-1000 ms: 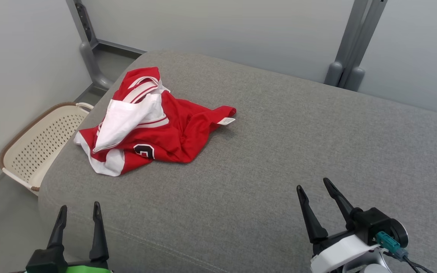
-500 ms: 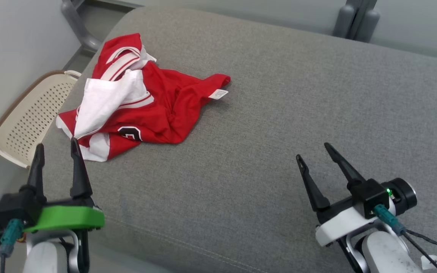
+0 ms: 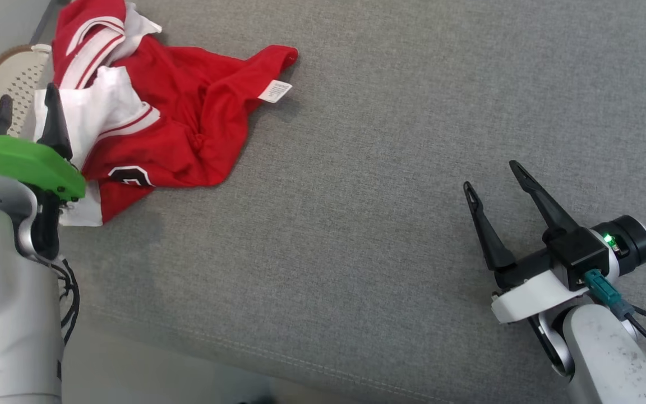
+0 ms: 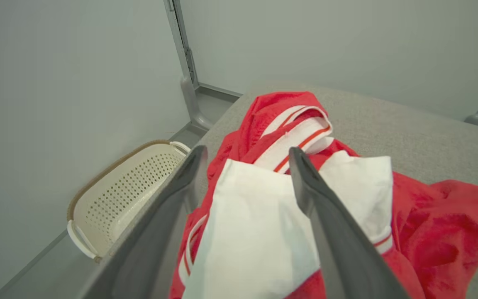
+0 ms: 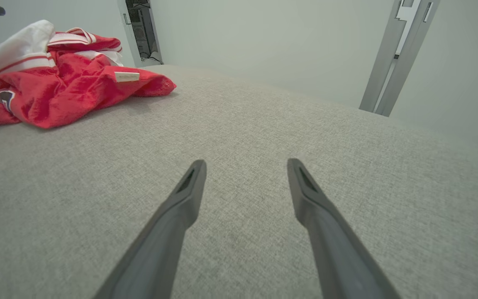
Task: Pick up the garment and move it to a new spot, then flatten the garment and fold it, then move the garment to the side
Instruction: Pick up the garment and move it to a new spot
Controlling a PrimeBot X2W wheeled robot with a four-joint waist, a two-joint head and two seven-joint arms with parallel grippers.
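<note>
Left claw [image 3: 27, 94] splayed, crumpled red-and-white garment [image 3: 188, 112]

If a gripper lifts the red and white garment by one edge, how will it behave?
Probably floppy: the garment lies crumpled in soft folds, so it would likely hang and unfold. Its thin cloth looks light. Pushed, it may bunch on the woven grey cushion rather than slide.

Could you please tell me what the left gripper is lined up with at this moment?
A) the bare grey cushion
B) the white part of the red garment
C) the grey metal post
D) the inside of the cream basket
B: in the left wrist view the left gripper points, jaws open, straight at the white panel of the red garment, while the cream basket sits off to one side.
</note>
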